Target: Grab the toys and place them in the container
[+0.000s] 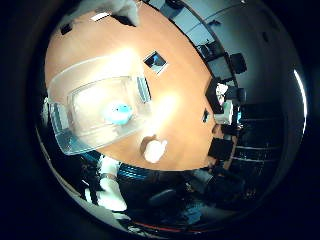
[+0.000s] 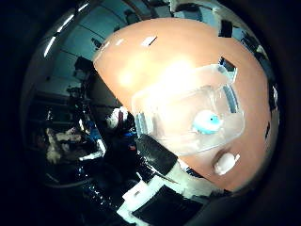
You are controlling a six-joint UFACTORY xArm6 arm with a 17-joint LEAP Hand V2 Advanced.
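A clear plastic container (image 1: 87, 140) stands on an orange-brown table (image 1: 180, 90), near its edge. Inside the container lies a round blue and white toy (image 1: 119, 113). A small white toy (image 1: 154, 149) lies on the table just outside the container, between it and the table's edge. My hand (image 2: 160, 188) hangs well above the container. Its white and black fingers (image 1: 111, 190) show only at the views' rims, relaxed, with nothing between them. Both toys are far below the palm.
A dark rectangular hatch (image 1: 155, 61) is set into the tabletop beyond the container. Black office chairs (image 1: 235, 62) stand along the table's far side. Past the near edge the floor drops away, with dark chairs and clutter (image 2: 61, 141).
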